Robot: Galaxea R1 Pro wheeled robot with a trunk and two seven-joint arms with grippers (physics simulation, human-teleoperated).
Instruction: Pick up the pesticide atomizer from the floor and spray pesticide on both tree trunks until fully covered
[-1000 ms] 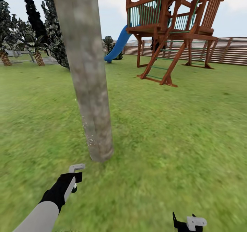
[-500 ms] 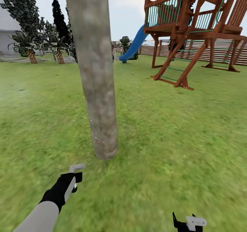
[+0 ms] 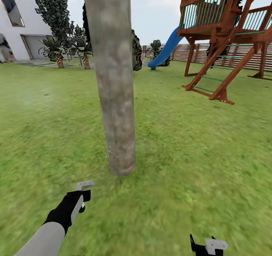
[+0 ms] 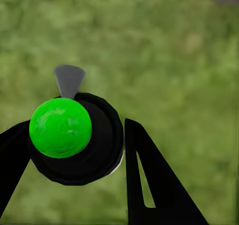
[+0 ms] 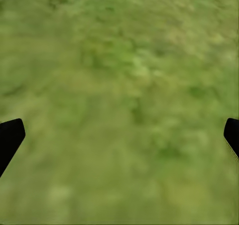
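Observation:
The tree trunk (image 3: 113, 78), a thick pale grey-beige column, rises from the grass just ahead of me, with a few pale specks low on its bark. My left gripper (image 3: 80, 203) hangs a short way in front of its base, shut on the pesticide atomizer (image 3: 84, 185), whose grey trigger head points toward the trunk. In the left wrist view the atomizer (image 4: 97, 152) is a round black body with a green ball on it, held between the black fingers (image 4: 144, 180). My right gripper (image 3: 207, 245) sits low at the right, open over bare grass (image 5: 119, 105). Another tree (image 3: 54, 10) with jagged foliage stands far back left.
A red-brown wooden play tower (image 3: 226, 29) with a blue slide (image 3: 166, 50) stands at the back right, before the slatted fence (image 3: 177, 53). A white house (image 3: 19, 21) and low palm-like plants (image 3: 56, 51) are at the back left. Lawn (image 3: 196, 154) spreads all around the trunk.
The whole view has swung left: the trunk and play tower slid right in the picture and the white house came in. Both arms keep their places in the picture.

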